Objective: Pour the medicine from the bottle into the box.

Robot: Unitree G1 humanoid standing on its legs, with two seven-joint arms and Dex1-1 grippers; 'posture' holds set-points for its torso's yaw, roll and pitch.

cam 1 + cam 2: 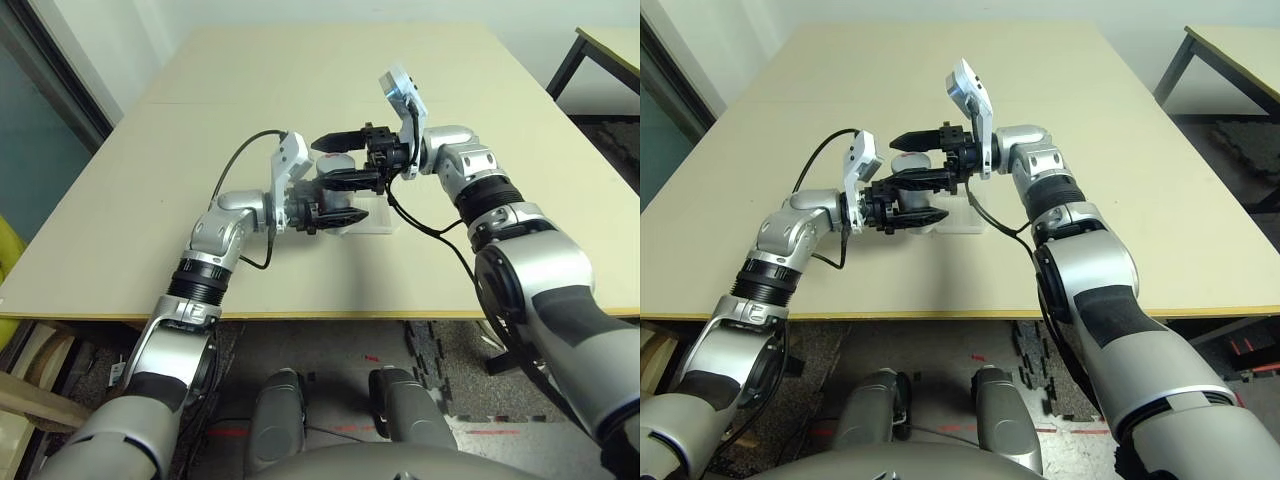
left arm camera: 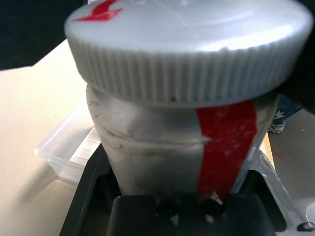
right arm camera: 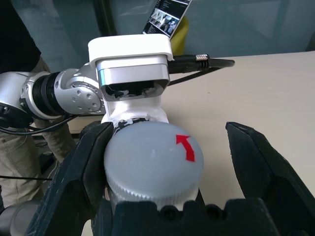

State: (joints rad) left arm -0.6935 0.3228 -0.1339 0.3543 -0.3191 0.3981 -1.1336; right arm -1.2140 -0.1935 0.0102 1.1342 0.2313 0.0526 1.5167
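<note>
Black fingers of the left claw (image 1: 328,217) are closed firmly round the silvery bottle (image 2: 147,147), above the worktop (image 1: 150,250); the right claw (image 3: 167,167) stands wide open about the grey cap (image 3: 153,157), not gripping it! Cap's on, so the medicine inside can't be seen. If the right claw closes off-centre, the cap could slip or the bottle tilt, spilling pills. Beside and below, the clear box (image 2: 69,147) waits; whether it's empty, I can't tell.

One bottle (image 2: 157,147), one box (image 2: 69,142).
</note>
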